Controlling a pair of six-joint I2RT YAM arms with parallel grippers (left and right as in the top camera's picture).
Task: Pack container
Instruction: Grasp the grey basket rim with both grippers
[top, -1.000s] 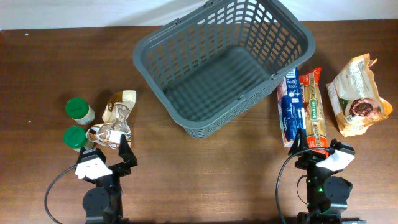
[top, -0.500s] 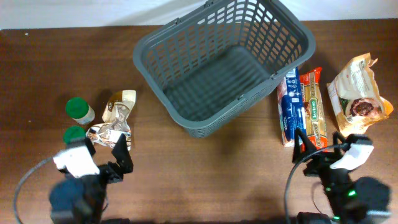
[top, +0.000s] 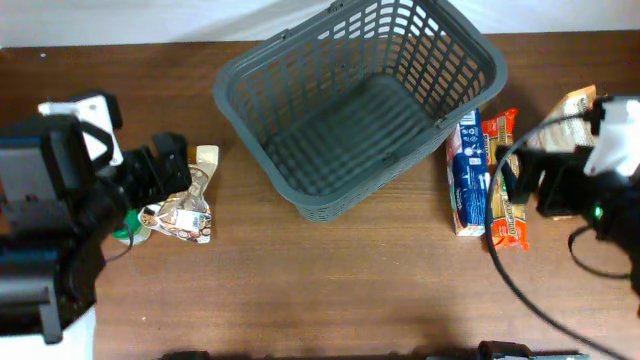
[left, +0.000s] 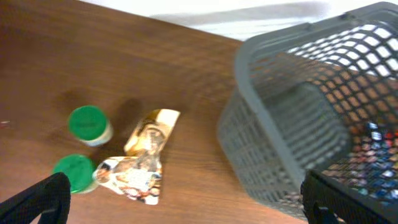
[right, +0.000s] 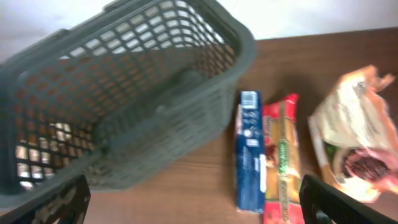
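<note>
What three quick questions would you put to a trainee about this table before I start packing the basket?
1. True or false: the basket holds nothing yet.
2. Which item lies right beside the blue box, on its side away from the basket? A) a tin can B) the orange pasta packet C) a banana
3. Fill in the number: ___ green-lidded jars stand on the table in the left wrist view.

Key: 1 true; 2 B; 3 two.
</note>
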